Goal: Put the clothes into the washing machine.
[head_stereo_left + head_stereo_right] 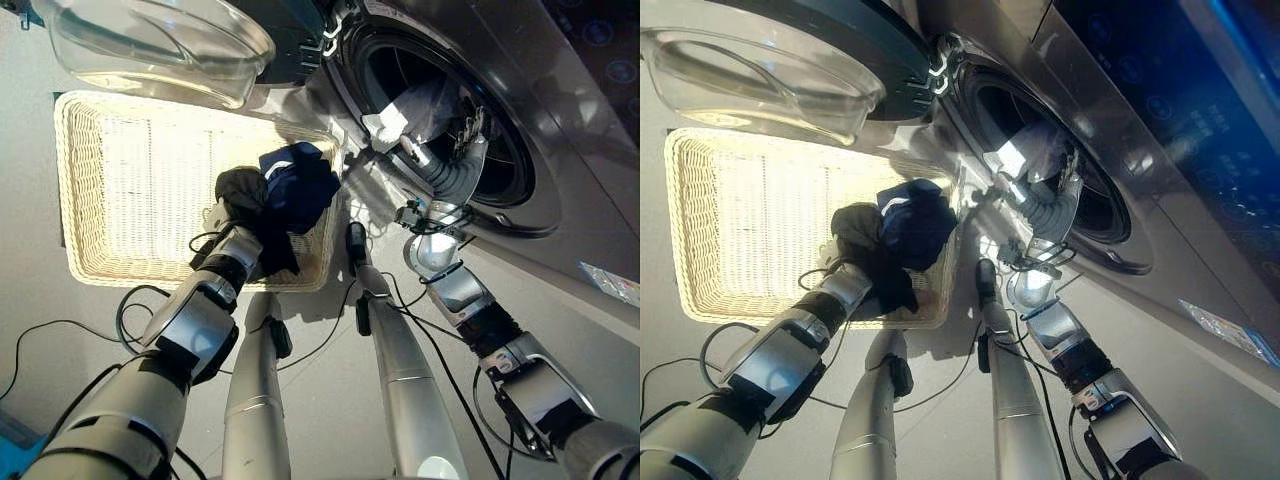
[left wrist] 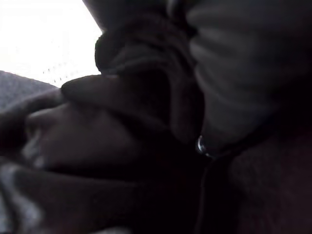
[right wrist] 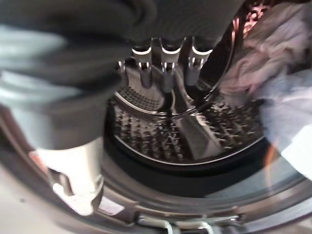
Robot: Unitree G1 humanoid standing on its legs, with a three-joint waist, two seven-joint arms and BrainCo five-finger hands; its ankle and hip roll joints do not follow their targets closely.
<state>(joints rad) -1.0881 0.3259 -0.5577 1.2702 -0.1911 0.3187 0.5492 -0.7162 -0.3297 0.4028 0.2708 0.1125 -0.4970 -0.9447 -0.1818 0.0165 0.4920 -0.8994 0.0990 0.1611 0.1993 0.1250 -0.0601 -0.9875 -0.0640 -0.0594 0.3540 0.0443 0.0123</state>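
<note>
A bundle of dark clothes (image 1: 300, 185), navy over dark grey, lies at the near right corner of the wicker basket (image 1: 70, 180). My left hand (image 1: 232, 262) reaches into that bundle, and cloth covers its fingers; the left wrist view has dark fabric (image 2: 122, 146) pressed close. The washing machine (image 1: 560, 120) stands at the right with its drum (image 3: 185, 131) exposed. My right hand (image 1: 462, 140) is at the drum's mouth with its fingers (image 3: 163, 73) straight, holding nothing. A light garment (image 1: 405, 115) lies inside the drum beside that hand.
The machine's round glass door (image 1: 160, 40) hangs swung out above the basket's far edge. The rest of the basket's floor (image 1: 150, 190) is bare wicker. Grey floor (image 1: 30, 280) surrounds the basket.
</note>
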